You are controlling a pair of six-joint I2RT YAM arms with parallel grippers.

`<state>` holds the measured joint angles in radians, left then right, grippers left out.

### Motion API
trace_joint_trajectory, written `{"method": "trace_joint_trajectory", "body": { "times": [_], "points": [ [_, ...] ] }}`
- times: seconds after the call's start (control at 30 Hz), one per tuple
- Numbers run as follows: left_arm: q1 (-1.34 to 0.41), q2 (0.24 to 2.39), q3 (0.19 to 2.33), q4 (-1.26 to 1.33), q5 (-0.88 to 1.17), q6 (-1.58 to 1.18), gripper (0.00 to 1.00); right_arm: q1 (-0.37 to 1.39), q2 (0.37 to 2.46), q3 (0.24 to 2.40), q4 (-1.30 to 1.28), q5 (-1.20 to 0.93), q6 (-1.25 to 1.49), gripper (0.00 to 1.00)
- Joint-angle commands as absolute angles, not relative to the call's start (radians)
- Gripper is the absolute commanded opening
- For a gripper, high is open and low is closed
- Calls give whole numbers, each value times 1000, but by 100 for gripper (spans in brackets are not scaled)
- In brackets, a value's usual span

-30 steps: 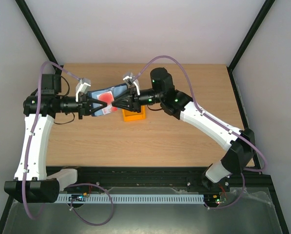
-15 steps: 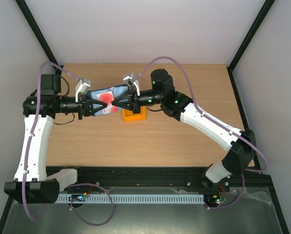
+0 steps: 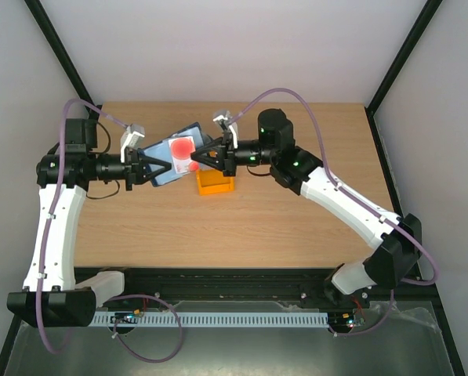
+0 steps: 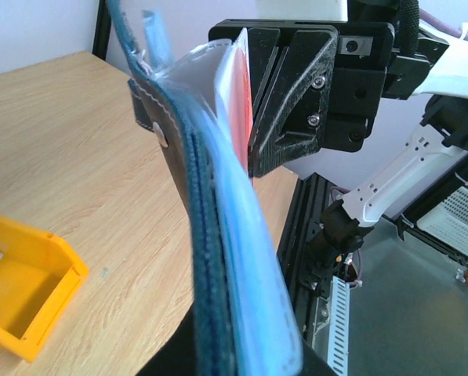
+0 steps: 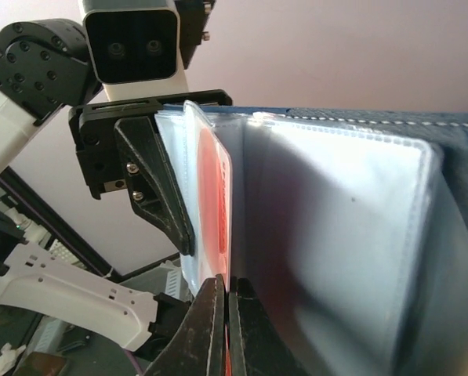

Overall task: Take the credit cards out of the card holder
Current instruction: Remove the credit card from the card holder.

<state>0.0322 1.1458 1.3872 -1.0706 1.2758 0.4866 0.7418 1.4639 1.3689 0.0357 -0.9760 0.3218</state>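
The dark navy card holder [image 3: 161, 171] hangs open above the table between both arms. My left gripper [image 3: 147, 168] is shut on its left end. A white credit card with a red round spot [image 3: 183, 150] sticks out of it toward the upper right. My right gripper [image 3: 197, 157] is shut on that card's right edge. In the right wrist view the closed gripper [image 5: 228, 301] pinches the red-spotted card [image 5: 215, 207] beside the holder's clear sleeves [image 5: 335, 235]. In the left wrist view the holder [image 4: 202, 258] is edge-on, with the card [image 4: 238, 102] against the right fingers [image 4: 288, 86]. Other cards are not visible.
An orange plastic bin [image 3: 215, 185] stands on the wooden table [image 3: 296, 227] just below the right gripper; it also shows in the left wrist view [image 4: 22, 290]. Black frame posts run along both sides, and a rail along the near edge.
My right gripper has drawn back to the right with the red-spotted card, so more of the card shows outside the holder. The holder has tilted up at its right end.
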Motion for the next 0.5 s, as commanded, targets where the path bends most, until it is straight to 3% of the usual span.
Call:
{"method": "trace_joint_trajectory", "body": {
  "times": [0.0, 0.27, 0.47],
  "points": [
    [43, 1120, 1370, -1015, 1281, 424, 2, 703, 1427, 1350, 62, -911, 322, 2],
    [103, 1107, 1284, -827, 1117, 196, 2, 610, 1401, 1270, 116, -753, 459, 2],
    [214, 1120, 1150, -631, 943, 18, 2, 586, 1428, 1152, 227, -405, 996, 2]
  ]
}}
